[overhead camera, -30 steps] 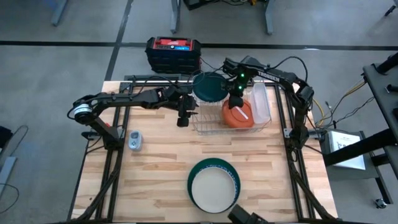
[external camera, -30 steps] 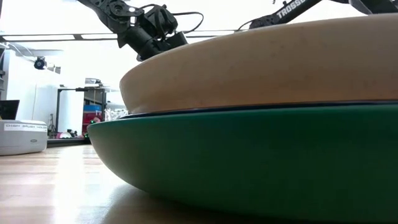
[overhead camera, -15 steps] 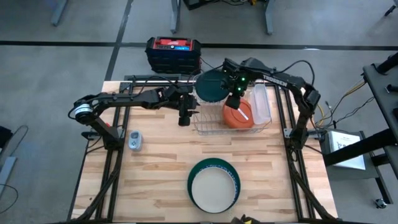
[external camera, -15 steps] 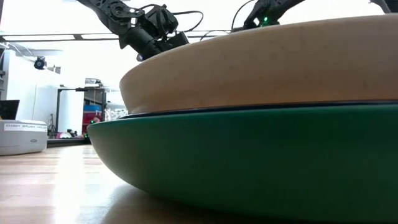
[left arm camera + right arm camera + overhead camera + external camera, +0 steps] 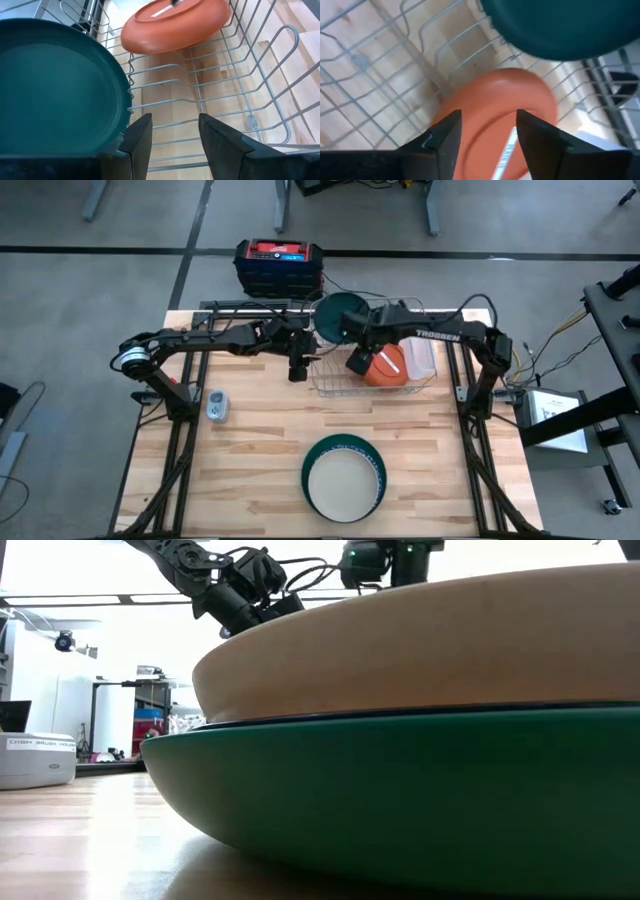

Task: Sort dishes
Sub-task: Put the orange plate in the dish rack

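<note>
Your right gripper [image 5: 356,363] hangs over the silver wire rack [image 5: 335,385] at the far side of the table [image 5: 250,440], its fingers [image 5: 447,137] spread with nothing between them; in its wrist view the orange plate [image 5: 495,115] sits just beyond the fingertips, apart from them. That orange plate [image 5: 385,366] leans tilted in the right half of the rack, a pale label visible on its upturned underside. The dark green plate [image 5: 335,318] stands at the rack's far left corner, just beside the orange one. Your left gripper [image 5: 296,370] is at the rack's left edge, fingers [image 5: 142,137] apart and empty; its wrist view shows the dark green plate [image 5: 57,85] close by one finger, whether touching cannot be told, with the rack wires [image 5: 225,85] and the orange plate [image 5: 175,25] farther on. Near the table's front edge, a white plate [image 5: 341,483] lies nested in a dark green bowl [image 5: 377,464]; the low view is filled by this pair, pale plate [image 5: 420,650] on green bowl [image 5: 400,800]. A clear plastic tray [image 5: 420,345] stands in the rack, at its right end.
</note>
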`<state>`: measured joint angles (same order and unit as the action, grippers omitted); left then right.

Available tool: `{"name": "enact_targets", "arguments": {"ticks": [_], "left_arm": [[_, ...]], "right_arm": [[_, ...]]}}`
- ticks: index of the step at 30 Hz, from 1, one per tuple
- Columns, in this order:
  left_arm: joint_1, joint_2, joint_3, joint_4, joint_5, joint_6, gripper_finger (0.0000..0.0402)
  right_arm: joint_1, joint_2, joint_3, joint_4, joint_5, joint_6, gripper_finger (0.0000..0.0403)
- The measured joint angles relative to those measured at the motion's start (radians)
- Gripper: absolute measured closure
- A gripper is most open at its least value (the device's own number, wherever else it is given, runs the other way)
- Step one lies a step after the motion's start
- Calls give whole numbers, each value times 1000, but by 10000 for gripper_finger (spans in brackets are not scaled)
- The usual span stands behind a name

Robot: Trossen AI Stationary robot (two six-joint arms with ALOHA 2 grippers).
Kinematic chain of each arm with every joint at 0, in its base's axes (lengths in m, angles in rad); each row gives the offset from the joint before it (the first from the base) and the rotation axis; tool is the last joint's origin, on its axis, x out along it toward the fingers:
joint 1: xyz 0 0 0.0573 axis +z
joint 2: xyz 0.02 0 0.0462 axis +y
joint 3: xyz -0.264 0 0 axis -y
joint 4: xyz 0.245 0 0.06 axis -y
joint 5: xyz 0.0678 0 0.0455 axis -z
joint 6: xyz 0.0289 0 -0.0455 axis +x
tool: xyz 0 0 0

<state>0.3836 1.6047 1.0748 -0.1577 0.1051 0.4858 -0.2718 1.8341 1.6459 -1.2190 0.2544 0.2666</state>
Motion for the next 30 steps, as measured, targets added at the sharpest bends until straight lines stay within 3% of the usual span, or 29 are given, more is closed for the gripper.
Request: {"name": "enact_targets", "arguments": {"ticks": [11,20,30], "left_arm": [[-1,42,5,13,2,1,249],[-1,45,5,20,9,3,249],[-1,47,4,31,10,3,249]], "right_arm": [[15,103,0,9,-57,115,148],[40,106,-29,14,33,181,156],[54,106,-65,73,11,181,151]]}}
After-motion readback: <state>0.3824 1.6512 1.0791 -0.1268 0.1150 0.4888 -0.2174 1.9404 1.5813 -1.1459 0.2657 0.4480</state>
